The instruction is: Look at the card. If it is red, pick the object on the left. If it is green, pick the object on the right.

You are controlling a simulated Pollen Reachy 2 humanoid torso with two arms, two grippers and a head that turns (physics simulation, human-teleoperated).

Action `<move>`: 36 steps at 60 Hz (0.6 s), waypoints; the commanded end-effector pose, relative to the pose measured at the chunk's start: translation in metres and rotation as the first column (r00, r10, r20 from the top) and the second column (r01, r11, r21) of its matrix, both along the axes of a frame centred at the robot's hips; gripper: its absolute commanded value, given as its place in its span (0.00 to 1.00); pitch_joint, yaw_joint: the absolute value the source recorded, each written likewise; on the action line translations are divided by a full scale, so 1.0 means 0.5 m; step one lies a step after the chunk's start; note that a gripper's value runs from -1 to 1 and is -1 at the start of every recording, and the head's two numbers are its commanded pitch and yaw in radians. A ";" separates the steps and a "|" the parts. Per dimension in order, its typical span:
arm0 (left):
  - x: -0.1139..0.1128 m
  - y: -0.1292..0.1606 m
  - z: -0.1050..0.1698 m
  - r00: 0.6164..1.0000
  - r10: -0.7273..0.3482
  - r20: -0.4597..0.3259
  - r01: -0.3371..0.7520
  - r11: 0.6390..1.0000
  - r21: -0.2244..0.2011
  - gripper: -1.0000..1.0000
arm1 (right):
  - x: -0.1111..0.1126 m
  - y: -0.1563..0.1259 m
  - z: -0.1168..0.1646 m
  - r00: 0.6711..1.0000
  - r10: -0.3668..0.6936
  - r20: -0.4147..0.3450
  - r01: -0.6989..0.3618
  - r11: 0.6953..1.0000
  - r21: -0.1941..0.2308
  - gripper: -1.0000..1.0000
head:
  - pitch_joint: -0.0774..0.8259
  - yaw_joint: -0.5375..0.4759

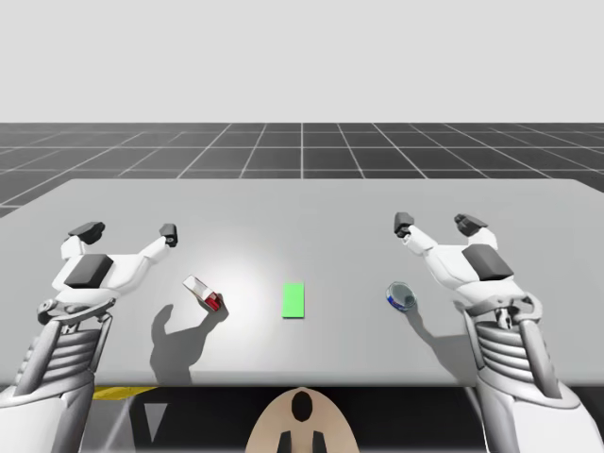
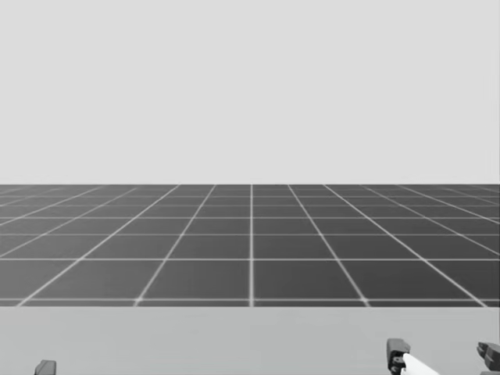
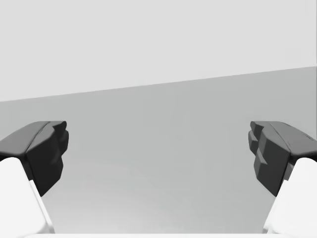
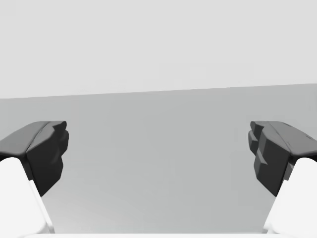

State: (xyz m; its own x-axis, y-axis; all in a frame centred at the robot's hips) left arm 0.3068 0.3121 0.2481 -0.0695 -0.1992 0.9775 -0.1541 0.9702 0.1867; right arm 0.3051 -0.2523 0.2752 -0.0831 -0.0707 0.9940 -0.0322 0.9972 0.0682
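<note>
My left tool (image 1: 127, 231) hangs released over the surface (image 1: 302, 212), its two dark fingers (image 3: 47, 151) spread wide with nothing between them. Ahead of it there is bare grey surface. My right tool (image 1: 436, 225) is in the same state (fingers just as far apart, gripping nothing), and it also points out over the surface towards the far edge.

The card (image 1: 293, 300) is green. It lies flat between the two tools, well apart from each, and is closer to my torso than either set of fingertips. The blue can (image 1: 401, 296) is round and low, and seems to rest tilted. It sits near my right tool, on its inner side and back by the wrist rather than ahead of the fingers, which do not touch it. The white-and-red box (image 1: 203, 293) lies at a slant on the inner side of my left tool, also behind the fingertips and apart from them. The card lies between box and can, touching neither.
</note>
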 end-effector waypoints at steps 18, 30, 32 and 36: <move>0.001 0.000 -0.002 1.000 0.003 -0.003 -0.003 1.000 -0.003 0.00 | -0.014 0.002 0.015 1.000 -0.019 0.013 0.019 1.000 0.017 0.00 | 0.22 0.53; 0.001 0.001 0.000 1.000 0.003 0.000 -0.003 1.000 -0.001 0.00 | -0.009 -0.001 0.012 1.000 -0.022 0.011 0.022 1.000 0.015 0.00 | 0.41 0.52; 0.001 0.001 0.001 1.000 0.003 0.000 -0.003 1.000 -0.002 0.00 | -0.009 0.000 0.011 1.000 -0.021 0.010 0.021 1.000 0.011 0.00 | 0.46 0.52; 0.001 0.001 0.001 1.000 0.003 0.001 -0.003 1.000 0.000 0.00 | -0.008 -0.001 0.011 1.000 -0.019 0.011 0.019 1.000 0.007 0.00 | 0.52 0.52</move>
State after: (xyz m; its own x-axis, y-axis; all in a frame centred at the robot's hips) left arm 0.3075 0.3126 0.2481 -0.0682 -0.1981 0.9778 -0.1569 0.9700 0.1856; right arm 0.3002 -0.2522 0.2812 -0.0957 -0.0816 0.9921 -0.0142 0.9966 0.0806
